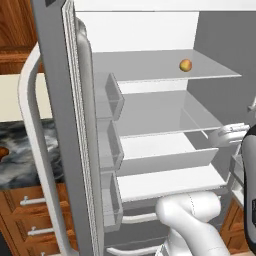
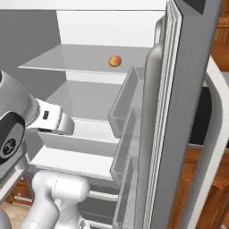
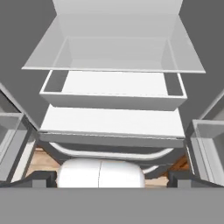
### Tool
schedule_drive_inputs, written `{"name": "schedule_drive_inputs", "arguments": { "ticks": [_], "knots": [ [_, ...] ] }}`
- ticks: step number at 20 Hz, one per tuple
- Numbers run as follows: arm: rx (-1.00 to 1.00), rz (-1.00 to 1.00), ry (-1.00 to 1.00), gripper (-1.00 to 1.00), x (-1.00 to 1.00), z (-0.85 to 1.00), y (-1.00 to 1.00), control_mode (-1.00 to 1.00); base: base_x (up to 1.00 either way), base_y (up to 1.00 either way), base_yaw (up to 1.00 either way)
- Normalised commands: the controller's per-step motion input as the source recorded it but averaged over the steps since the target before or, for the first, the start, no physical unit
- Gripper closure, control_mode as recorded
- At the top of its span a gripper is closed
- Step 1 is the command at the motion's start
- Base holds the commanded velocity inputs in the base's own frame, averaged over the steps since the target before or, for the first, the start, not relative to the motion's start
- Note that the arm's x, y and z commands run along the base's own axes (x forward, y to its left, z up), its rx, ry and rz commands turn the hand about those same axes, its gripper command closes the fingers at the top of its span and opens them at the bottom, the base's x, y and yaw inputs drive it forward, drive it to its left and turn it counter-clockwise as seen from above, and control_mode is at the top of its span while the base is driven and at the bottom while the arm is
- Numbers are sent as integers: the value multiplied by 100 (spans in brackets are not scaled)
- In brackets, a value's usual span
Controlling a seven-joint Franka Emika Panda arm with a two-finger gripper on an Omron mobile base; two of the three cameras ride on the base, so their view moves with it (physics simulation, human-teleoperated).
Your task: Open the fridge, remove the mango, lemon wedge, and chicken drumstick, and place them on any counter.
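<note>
Fridge (image 1: 150,150) doors open, mango (image 1: 185,65) on upper shelf, claw (image 3: 112,177) spread wide, apparently empty

The tall grey French-door fridge (image 1: 150,125) runs past the top and bottom edges of both base views. A small reddish-brown object (image 1: 3,151) on the black marbled counter (image 1: 22,155), at 9 o'clock in the left base view, is cut by the edge and too small to identify. The open door (image 2: 179,112) hides the room behind it.
</note>
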Motion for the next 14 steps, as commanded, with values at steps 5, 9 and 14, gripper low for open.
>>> {"name": "schedule_drive_inputs", "arguments": {
  "ticks": [5, 9, 14],
  "knots": [
    [0, 0, 0, -100, 0, 0, 0, 100, 54, -2, -16],
    [0, 0, 0, -100, 0, 0, 0, 100, 59, 0, -12],
    [0, 0, 0, -100, 0, 0, 0, 100, 65, 0, -7]
  ]
}}
